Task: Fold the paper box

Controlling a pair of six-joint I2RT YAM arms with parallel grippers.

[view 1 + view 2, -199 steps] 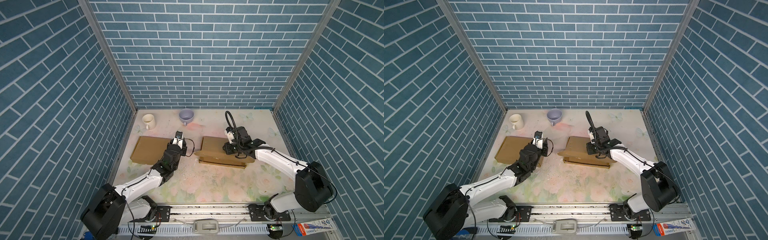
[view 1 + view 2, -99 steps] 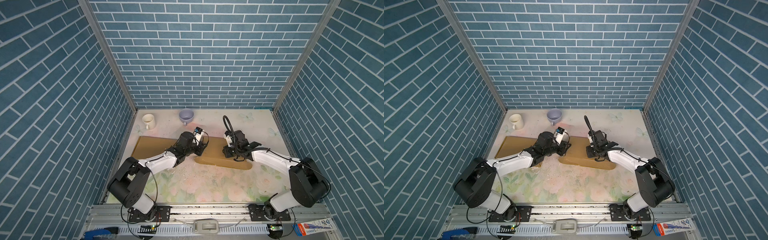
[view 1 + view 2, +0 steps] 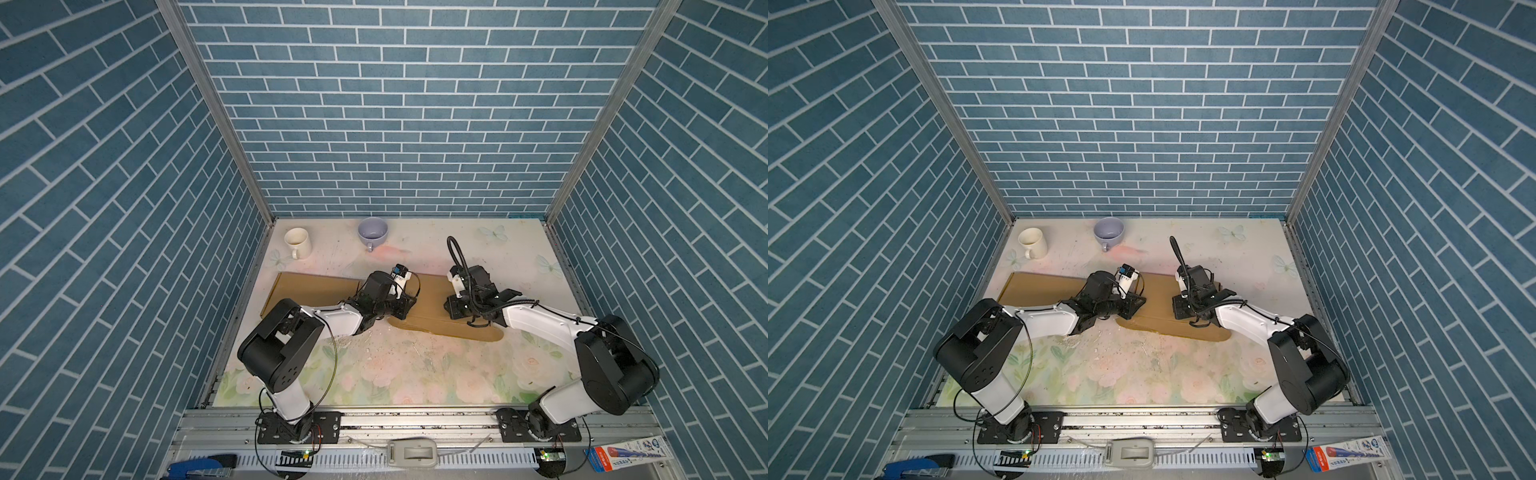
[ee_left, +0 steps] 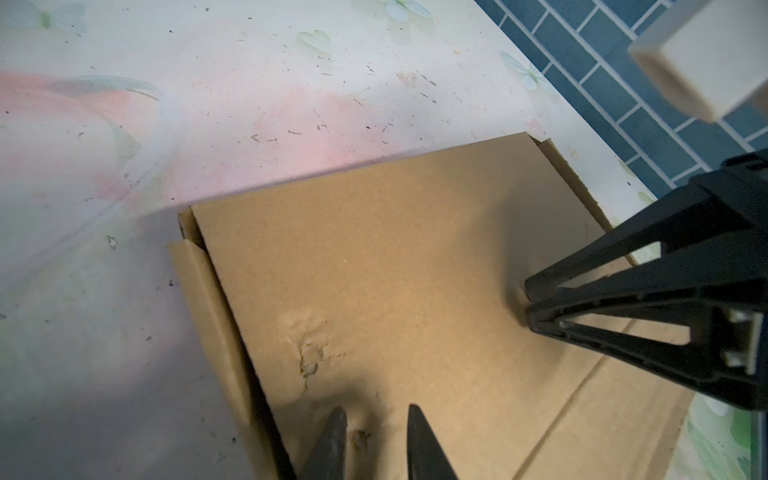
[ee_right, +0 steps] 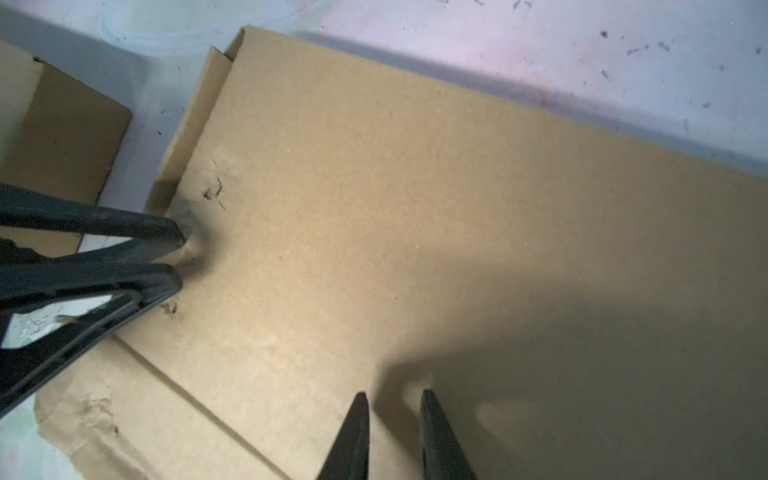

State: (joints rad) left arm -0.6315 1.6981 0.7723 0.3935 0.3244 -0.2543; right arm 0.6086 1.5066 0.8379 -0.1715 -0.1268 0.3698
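Paper box (image 3: 430, 291): shallow, brown kraft cardboard, lid laid flat. It sits near the centre of the floral table (image 3: 415, 374), slightly toward 3 o'clock.
- Tuck flap (image 3: 449, 330): has rounded corners and sticks out above the table past a crease at the box's 6 o'clock edge.
- Side flap (image 4: 208, 299): narrow, sits outside the lid at the 9 o'clock edge.
- Dents (image 4: 309, 345): scuffed patch on the lid near that edge.

Left gripper (image 4: 376, 424): tips on the lid's 9 o'clock side, jaws a narrow slit apart, gripping nothing.

Right gripper (image 5: 394, 409): tips on the lid toward 3 o'clock, jaws barely parted, gripping nothing.

Flat cardboard sheet (image 3: 311, 286): at the box's 9 o'clock.

Cream mug (image 3: 297, 243): at the table's 10 o'clock corner.

Lavender cup (image 3: 372, 230): at the table's 11 o'clock.
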